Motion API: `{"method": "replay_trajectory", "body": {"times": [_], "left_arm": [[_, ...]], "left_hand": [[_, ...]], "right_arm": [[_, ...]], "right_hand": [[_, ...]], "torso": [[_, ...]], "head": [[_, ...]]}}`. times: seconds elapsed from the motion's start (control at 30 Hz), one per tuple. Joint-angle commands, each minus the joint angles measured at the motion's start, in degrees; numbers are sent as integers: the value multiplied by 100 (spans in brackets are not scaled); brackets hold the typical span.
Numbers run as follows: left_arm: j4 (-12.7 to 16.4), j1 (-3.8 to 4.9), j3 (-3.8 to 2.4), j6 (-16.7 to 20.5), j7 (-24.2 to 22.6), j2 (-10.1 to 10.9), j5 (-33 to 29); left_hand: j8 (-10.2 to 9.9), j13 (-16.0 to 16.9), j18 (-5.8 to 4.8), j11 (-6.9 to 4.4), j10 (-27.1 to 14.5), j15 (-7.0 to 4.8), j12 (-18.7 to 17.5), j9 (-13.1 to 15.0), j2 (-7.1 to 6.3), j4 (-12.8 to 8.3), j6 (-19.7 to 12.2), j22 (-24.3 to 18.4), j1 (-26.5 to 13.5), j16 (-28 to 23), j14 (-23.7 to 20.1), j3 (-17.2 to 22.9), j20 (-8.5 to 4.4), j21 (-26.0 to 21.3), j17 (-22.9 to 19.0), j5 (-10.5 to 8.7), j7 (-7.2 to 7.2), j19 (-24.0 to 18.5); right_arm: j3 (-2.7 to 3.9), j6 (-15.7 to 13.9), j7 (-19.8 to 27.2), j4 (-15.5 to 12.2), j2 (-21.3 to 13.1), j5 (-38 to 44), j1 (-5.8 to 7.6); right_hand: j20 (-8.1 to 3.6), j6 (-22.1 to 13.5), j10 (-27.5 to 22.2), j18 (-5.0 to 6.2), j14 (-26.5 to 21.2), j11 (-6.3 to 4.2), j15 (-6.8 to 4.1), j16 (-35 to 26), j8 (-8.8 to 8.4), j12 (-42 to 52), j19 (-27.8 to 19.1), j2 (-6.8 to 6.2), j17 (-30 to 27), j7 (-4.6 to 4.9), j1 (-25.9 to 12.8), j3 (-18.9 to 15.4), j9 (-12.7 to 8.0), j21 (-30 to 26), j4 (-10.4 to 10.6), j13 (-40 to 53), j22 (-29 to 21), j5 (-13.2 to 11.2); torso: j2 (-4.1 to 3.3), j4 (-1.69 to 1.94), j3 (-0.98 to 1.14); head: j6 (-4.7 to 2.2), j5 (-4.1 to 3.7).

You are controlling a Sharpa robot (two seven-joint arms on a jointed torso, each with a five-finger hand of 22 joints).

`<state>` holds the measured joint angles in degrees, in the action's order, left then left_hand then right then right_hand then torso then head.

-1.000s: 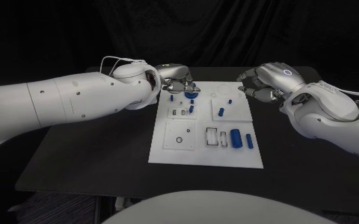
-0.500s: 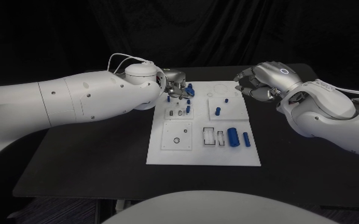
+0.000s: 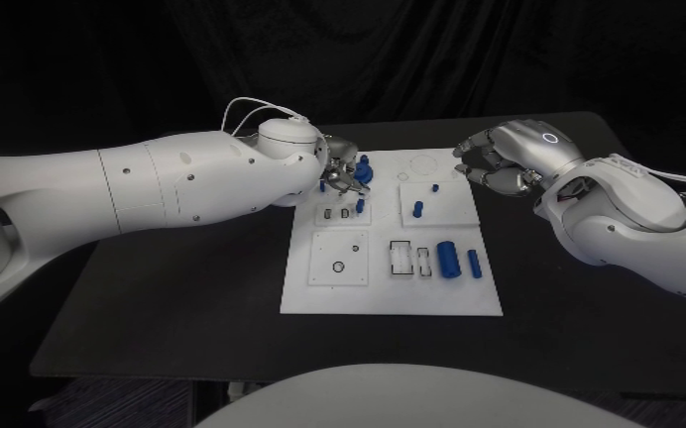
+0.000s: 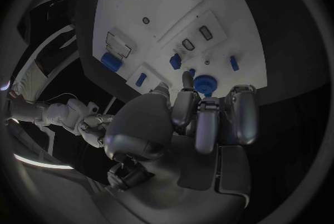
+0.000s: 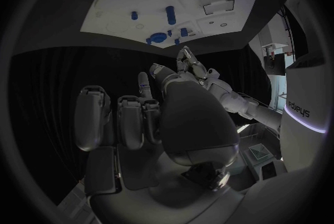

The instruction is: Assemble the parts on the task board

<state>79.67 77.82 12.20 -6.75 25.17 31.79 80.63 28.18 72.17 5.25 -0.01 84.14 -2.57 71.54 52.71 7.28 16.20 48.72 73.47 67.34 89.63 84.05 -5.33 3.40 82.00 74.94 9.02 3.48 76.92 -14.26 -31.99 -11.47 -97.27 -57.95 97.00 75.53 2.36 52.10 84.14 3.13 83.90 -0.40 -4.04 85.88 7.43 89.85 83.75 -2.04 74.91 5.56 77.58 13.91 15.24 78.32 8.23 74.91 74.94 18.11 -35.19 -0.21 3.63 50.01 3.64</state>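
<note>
board: the white task board [image 3: 343, 294] lies mid-table on the black table [image 3: 158, 309], between my two arms
seated parts: a small blue peg [image 3: 419, 209] and a smaller one [image 3: 436, 188] stand in the far right panel; another short blue piece [image 3: 359, 206] stands in the far left panel, so I judge a few parts are already in place
loose parts: a large blue cylinder [image 3: 449, 261] and a slim blue pin [image 3: 473, 265] lie on their sides on the near right of the board, beside open rectangular slots [image 3: 403, 258]; I judge these are yet to be fitted
open seats: the round hole [image 3: 340, 267] in the near left panel shows nothing in it, and the circular outline at the far right corner also looks unfilled
progress: I would put the task around its middle, with more left than done
part in hand: none; a round blue disc-shaped part [image 4: 205, 84] sits well below my left fingers [image 4: 188, 81], at the board's far left corner
my left hand: my left hand [image 3: 340, 168] is over the far left corner, fingers curled well above the blue disc and not touching it
my right hand: my right hand [image 3: 504, 161] hangs off the board's far right edge, fingers curled in on nothing, well apart from any part
</note>
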Motion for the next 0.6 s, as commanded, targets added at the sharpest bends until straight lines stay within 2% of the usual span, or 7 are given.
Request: {"method": "replay_trajectory", "body": {"times": [0.03,0.07,0.13,0.27,0.37,0.5,0.6], "left_arm": [[-37,2,-6,-222,31,-28,27],[-56,1,-5,-224,19,-39,27],[-102,-1,-5,-235,-15,-65,27],[-184,-5,-5,-289,-85,-109,27],[-230,-11,-5,-318,-136,-141,27],[-292,-22,-5,-324,-191,-190,27],[-309,-28,-5,-329,-221,-205,27]], "left_hand": [[-22,1783,-109,-34,586,-44,1846,12,3,13,-26,-9,-41,37,595,39,5,1,1506,16,5,15],[-34,1783,-108,-33,586,-43,1846,14,6,16,-27,-16,-43,37,595,42,5,-5,1506,26,8,9],[-58,1783,-105,-30,586,-41,1846,21,13,15,-23,-27,-43,37,595,53,7,-14,1506,54,9,-2],[-148,1783,-103,-23,586,-33,1846,39,7,-2,-24,-32,4,37,595,98,13,-30,1506,136,16,-12],[-239,1783,-101,-18,586,-27,1846,66,-5,-7,-4,-32,45,37,595,148,19,-45,1506,260,21,-18],[-251,1783,-101,-18,586,-27,1846,70,-9,-8,1,-32,52,37,595,156,20,-47,1506,276,21,-19],[-263,1783,-102,-18,586,-27,1846,76,-12,-10,10,-25,61,37,595,165,21,-46,1506,293,20,-14]], "right_arm": [[5,36,-94,5,6,4,11],[5,41,-95,5,7,4,11],[5,45,-96,3,6,4,11],[4,56,-103,-4,4,4,11],[4,66,-111,-9,4,4,11],[4,76,-116,-12,5,4,11],[4,91,-123,-16,8,4,11]], "right_hand": [[20,54,586,-36,496,41,32,-38,10,15,145,17,1062,5,-11,-5,4,-18,28,1509,1121,12],[20,59,586,-36,495,43,33,-39,8,15,145,16,1061,7,-11,-2,4,-21,31,1509,1121,27],[20,59,586,-36,495,43,33,-39,8,15,145,16,1061,7,-11,-2,4,-21,31,1509,1121,27],[22,65,586,-34,493,44,34,-47,5,15,142,16,1053,7,-8,3,4,-28,33,1509,1119,44],[22,65,586,-34,493,44,34,-47,5,15,142,16,1053,7,-8,3,4,-28,33,1509,1119,44],[22,68,586,-33,493,45,35,-50,2,15,140,14,1051,9,-4,8,3,-36,35,1509,1117,61],[22,68,586,-33,493,45,35,-50,2,15,140,14,1051,9,-4,8,3,-36,35,1509,1117,61]], "torso": [[-53,-23,44],[-58,-26,48],[-75,-38,70],[-121,-53,138],[-138,-66,163],[-149,-93,172],[-141,-95,148]], "head": [[-1,4],[-1,2],[-1,7],[-1,43],[-1,57],[-1,85],[-1,81]]}}
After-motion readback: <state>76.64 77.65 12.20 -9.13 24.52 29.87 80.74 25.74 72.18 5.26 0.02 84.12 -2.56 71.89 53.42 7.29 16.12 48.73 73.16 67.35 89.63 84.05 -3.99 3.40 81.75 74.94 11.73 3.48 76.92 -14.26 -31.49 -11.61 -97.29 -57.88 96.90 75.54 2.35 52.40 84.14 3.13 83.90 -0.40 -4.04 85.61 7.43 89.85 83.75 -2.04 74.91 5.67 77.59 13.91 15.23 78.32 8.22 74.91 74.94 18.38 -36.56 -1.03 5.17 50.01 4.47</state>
